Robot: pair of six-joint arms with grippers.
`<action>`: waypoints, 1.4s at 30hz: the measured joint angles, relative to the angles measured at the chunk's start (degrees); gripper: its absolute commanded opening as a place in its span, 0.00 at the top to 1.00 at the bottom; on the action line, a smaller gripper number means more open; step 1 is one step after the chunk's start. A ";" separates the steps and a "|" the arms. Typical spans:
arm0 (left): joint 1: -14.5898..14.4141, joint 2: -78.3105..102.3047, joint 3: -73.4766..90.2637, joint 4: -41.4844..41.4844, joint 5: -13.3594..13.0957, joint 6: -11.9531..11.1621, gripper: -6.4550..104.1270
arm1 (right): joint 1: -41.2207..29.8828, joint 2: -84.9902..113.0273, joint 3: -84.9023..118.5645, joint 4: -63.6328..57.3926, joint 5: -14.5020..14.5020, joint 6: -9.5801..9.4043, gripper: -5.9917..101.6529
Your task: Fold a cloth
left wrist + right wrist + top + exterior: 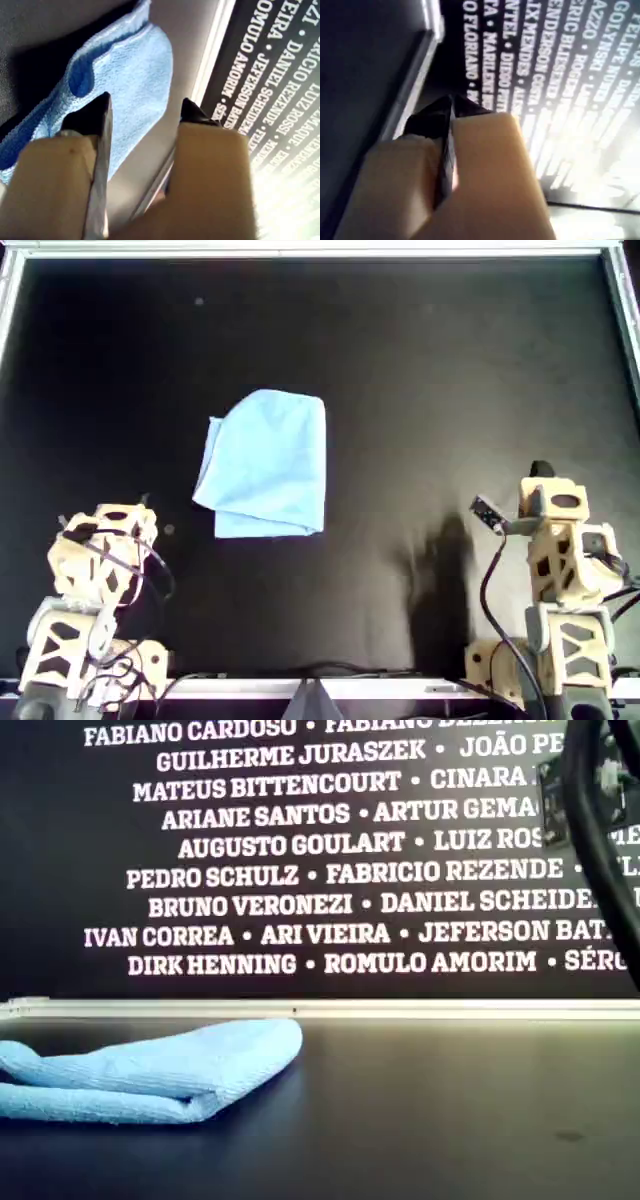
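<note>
Black desk (420,370), matte, pale metal rim (320,252) along its edges. Behind it a black wall (60,840) printed with rows of white names (290,874). Dark cable (590,830) hangs at exterior view's right.

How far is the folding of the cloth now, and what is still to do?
The cloth already lies doubled on the black table, its layers stacked in the exterior view. Nothing is in hand: my first pincer is open with the cloth beyond it, and my second pincer is shut on nothing. The edges look uneven, so tidying or another fold may remain.
</note>
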 measured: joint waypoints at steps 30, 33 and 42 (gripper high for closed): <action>0.00 0.00 0.00 3.78 0.00 0.00 0.50 | 0.00 -20.65 0.00 0.00 0.00 0.00 0.95; 0.00 0.00 0.00 3.78 0.00 0.00 0.50 | 0.00 -20.65 0.00 0.00 0.00 0.00 0.95; 0.00 0.00 0.00 3.78 0.09 0.00 0.50 | 1.05 -20.83 0.09 0.18 0.00 0.00 0.95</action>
